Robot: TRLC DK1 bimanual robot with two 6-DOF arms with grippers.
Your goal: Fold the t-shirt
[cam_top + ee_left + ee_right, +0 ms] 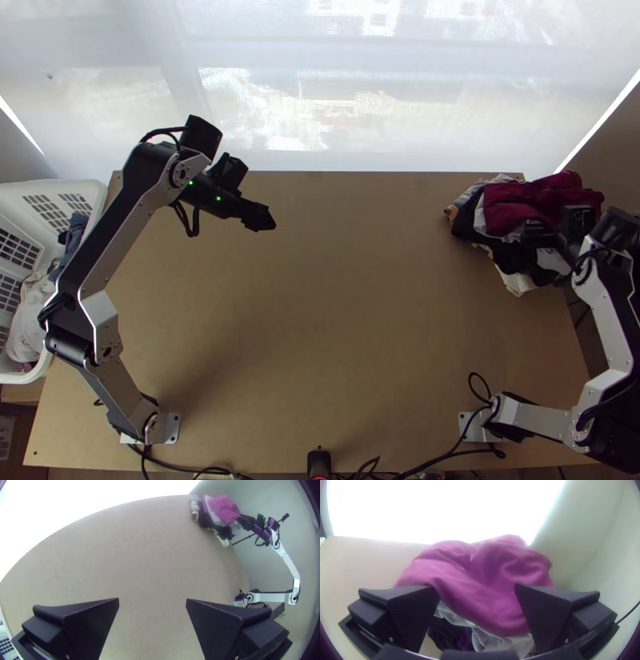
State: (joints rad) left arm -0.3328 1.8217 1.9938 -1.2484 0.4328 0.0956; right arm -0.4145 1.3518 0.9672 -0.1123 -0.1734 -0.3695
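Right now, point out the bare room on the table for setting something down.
The table's broad middle is bare, bordered by the left arm, the clothes pile and the right arm's base. It is crowded at the far right corner, with pile and right tool, and at the left, beside the white basket.

Clothes pile at the table's [344, 320] far right corner; which piece is the t-shirt cannot be told. Top piece: maroon cloth [528, 202] — bunched, unfolded, surface in soft rounded creases, its lower edge hanging loosely over the layers beneath. Under it, pale grey cloth [488, 639], rumpled, and black cloth [510, 258]; cream cloth [518, 282] protrudes at the near side.
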